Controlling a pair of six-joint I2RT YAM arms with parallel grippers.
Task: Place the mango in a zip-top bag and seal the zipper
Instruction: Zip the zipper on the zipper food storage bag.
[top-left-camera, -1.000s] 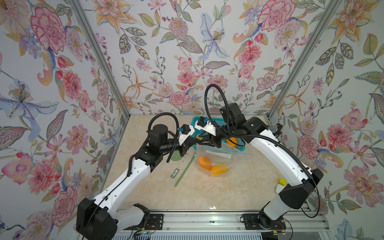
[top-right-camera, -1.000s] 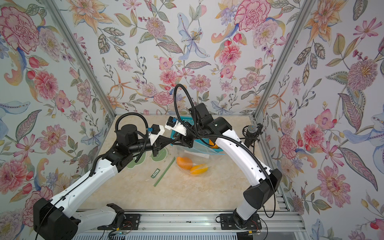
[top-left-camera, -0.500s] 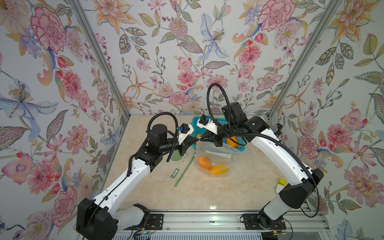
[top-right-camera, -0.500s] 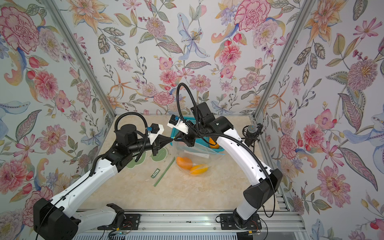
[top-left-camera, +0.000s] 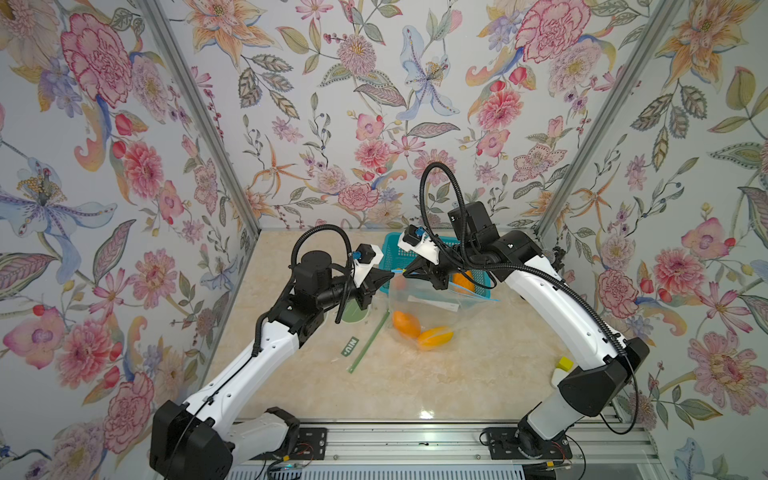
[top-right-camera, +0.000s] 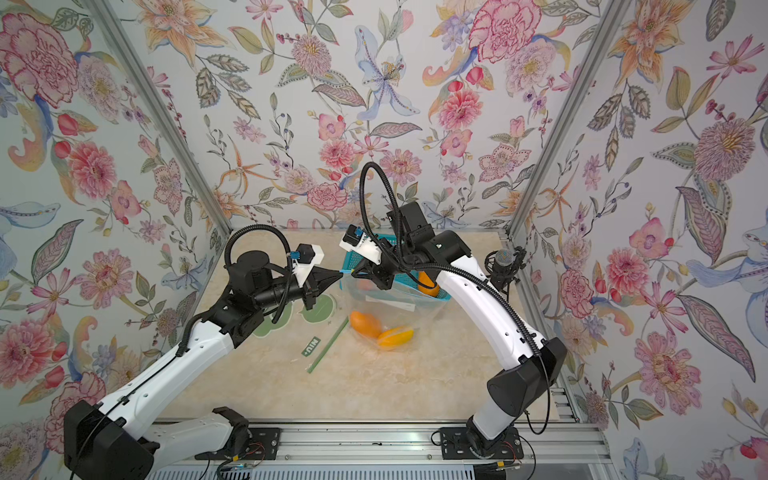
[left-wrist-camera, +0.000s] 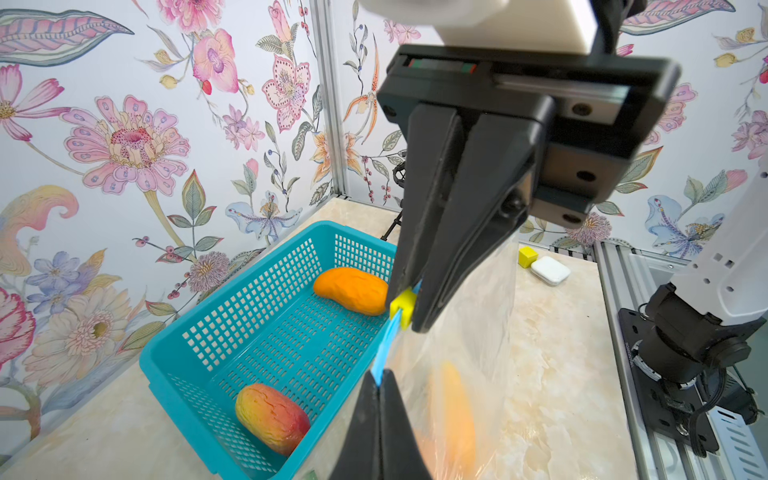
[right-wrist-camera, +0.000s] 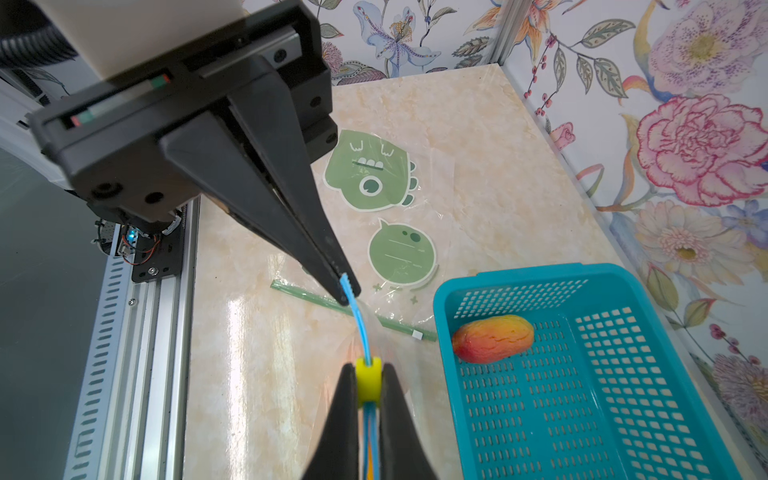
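Clear zip-top bag (top-left-camera: 430, 309), upright, holds 2 orange mangoes (top-left-camera: 406, 323).

The marble tabletop (top-left-camera: 457, 374) bears a teal basket (left-wrist-camera: 249, 299), a flat green-printed bag (right-wrist-camera: 370, 174), the sagging zip-top bag (top-left-camera: 432, 313), and, seemingly, a white case (left-wrist-camera: 549, 270).

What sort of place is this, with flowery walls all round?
Probably a robot test booth: a left arm and right arm bolted to a metal rail, printed wall panels boxing in a table.

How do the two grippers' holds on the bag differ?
The left gripper pinches the blue zipper strip at its end; the right gripper clamps the yellow slider. Left jaws nearly meet; right jaws stand a slider's width apart. Both are shut on one clear bag's top.
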